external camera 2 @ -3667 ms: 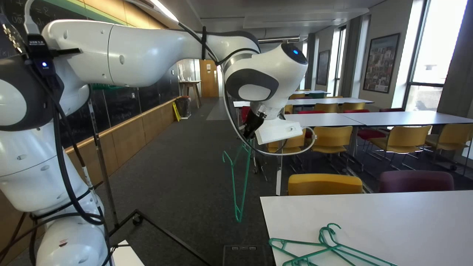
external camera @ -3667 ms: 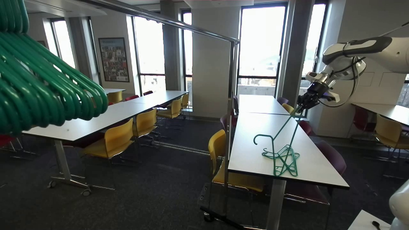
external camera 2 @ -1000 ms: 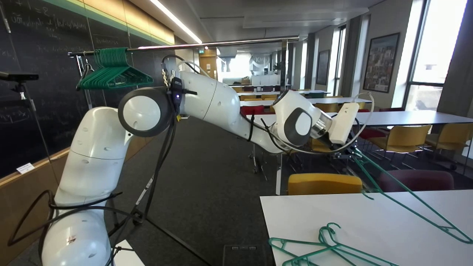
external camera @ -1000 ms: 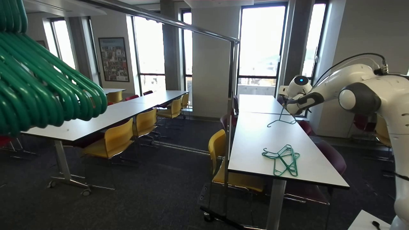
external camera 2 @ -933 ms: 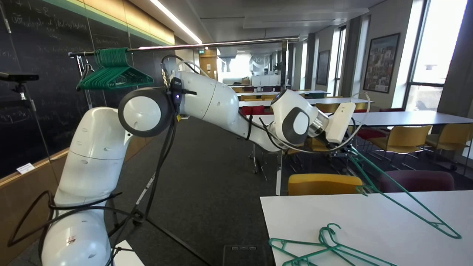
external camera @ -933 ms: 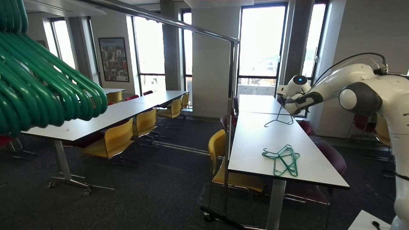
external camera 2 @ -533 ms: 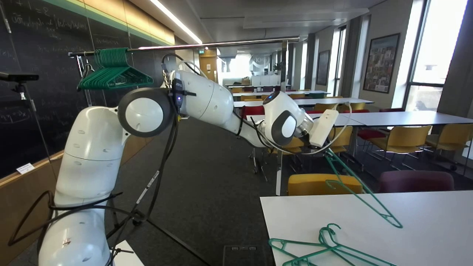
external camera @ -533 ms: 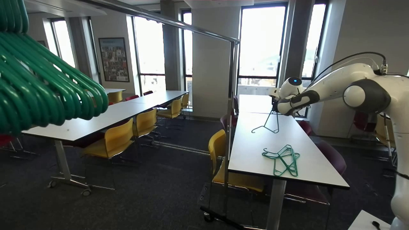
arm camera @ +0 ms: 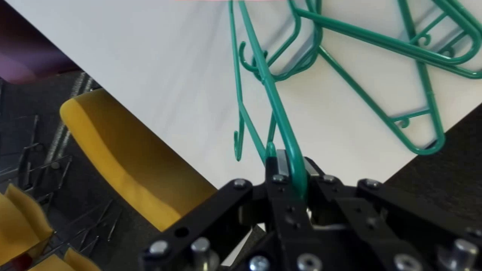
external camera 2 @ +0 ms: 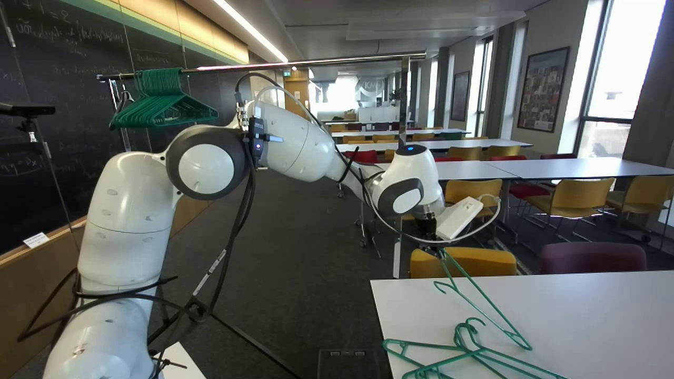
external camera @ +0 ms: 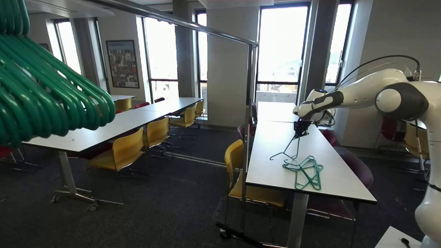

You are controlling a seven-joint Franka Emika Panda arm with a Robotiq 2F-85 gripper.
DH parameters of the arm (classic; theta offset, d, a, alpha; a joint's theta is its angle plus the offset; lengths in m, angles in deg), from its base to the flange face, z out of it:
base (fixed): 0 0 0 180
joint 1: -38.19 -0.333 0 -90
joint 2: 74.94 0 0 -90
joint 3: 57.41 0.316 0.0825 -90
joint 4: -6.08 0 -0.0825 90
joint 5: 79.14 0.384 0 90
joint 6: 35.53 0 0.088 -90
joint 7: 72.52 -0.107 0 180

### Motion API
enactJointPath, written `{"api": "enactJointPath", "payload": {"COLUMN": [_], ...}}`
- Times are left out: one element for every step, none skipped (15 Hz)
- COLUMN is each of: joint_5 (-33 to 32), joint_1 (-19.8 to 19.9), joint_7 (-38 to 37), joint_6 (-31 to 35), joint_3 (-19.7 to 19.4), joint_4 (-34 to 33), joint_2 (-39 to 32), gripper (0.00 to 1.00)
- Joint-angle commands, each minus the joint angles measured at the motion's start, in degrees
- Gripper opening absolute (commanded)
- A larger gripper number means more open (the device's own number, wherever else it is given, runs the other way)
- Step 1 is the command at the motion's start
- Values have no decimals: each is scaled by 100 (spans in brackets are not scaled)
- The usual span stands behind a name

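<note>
My gripper [arm camera: 296, 165] is shut on one end of a green plastic hanger [arm camera: 276, 99], whose bars slant away from the jaws and whose hook hangs to one side. In both exterior views the gripper [external camera: 299, 131] [external camera 2: 437, 251] points down above the white table [external camera: 272, 137], with the hanger hanging below it. I cannot tell whether the held hanger touches the table. Several green hangers [arm camera: 376, 38] lie crossed on the tabletop beside it, also visible in an exterior view [external camera 2: 442, 363]. In the wrist view the held hanger's far end overlaps their hooks.
A metal rail [external camera: 206, 30] of a wheeled rack carries a bunch of green hangers [external camera 2: 163, 108]. A yellow chair [external camera 2: 463, 261] and a purple chair [external camera 2: 593, 259] stand against the table's side. The rack's post [external camera: 248, 103] stands close to the table.
The arm swung across with the hanger held. In the last second the gripper tilted downward and lowered, bringing the held hanger down toward the hangers lying on the table. Those have not moved.
</note>
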Motion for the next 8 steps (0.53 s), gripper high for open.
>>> {"api": "enactJointPath", "payload": {"joint_5": [193,73,69,67,66,64,63,62], "joint_1": [88,-69,-70,-75,-79,-90,-103,-110], "joint_7": [349,119,125,124,123,121,118,117], "joint_6": [-703,-377,-418,-418,-418,-417,-417,-417], "joint_3": [-138,-215,-251,-258,-256,-253,-250,-249], "joint_4": [-36,-31,-31,-30,-30,-30,-29,-29], "joint_2": [143,-2,-9,-21,-31,-39,-44,-46], "gripper": [2,2,7,7,7,7,7,7]}}
